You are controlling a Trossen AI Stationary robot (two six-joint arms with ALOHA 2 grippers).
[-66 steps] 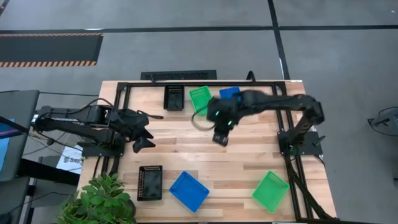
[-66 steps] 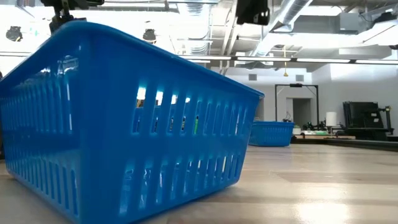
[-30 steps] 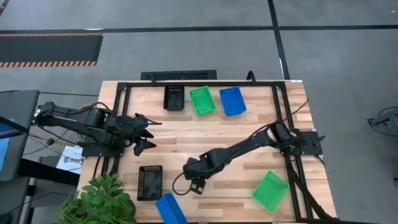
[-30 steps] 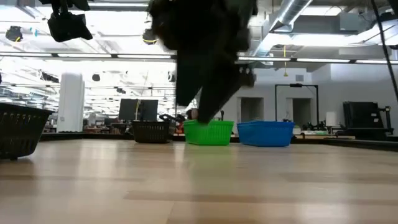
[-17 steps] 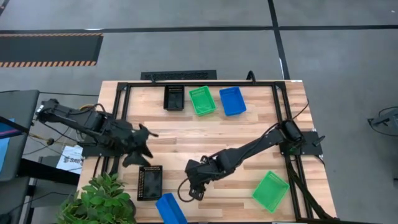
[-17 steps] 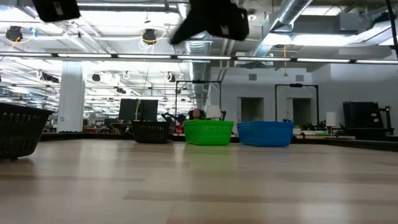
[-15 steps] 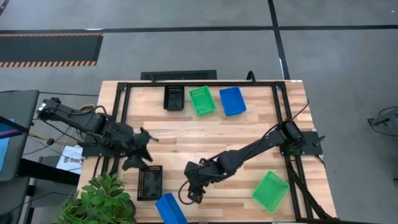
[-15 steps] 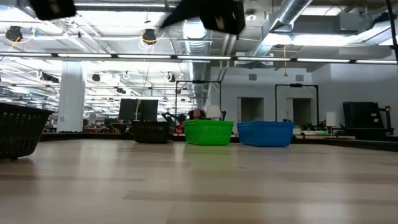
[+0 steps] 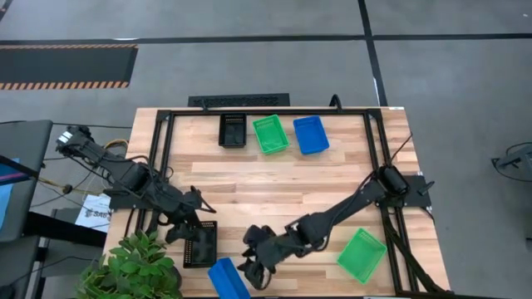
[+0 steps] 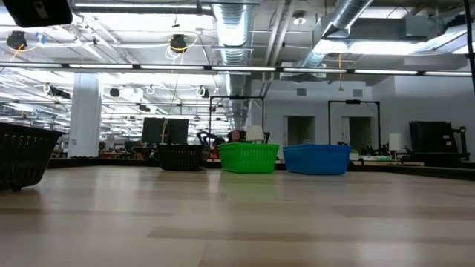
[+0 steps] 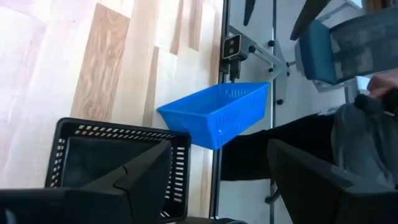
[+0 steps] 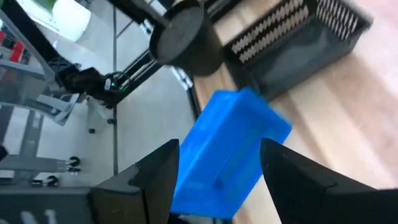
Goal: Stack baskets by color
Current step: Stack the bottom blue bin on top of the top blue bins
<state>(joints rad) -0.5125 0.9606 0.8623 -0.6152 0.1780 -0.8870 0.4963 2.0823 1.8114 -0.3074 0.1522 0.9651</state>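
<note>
Both pincers gape empty: the right gripper [image 9: 253, 276] beside a blue basket [image 9: 226, 279] hanging over the table's [image 9: 274, 187] near edge, the left gripper [image 9: 193, 223] over a black basket [image 9: 200, 244]. Nothing looks stacked yet; black [image 9: 233, 130], green [image 9: 270, 134] and blue [image 9: 310, 134] baskets sit apart along the far side, another green one [image 9: 362, 254] near the right corner.

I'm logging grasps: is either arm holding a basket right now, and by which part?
Neither. The left gripper and the right gripper both have open jaws with nothing between them.

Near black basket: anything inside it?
Nothing visible inside the near black basket: the high view shows a bare dark floor. The left hand hovers over its far edge and hides that strip.
</note>
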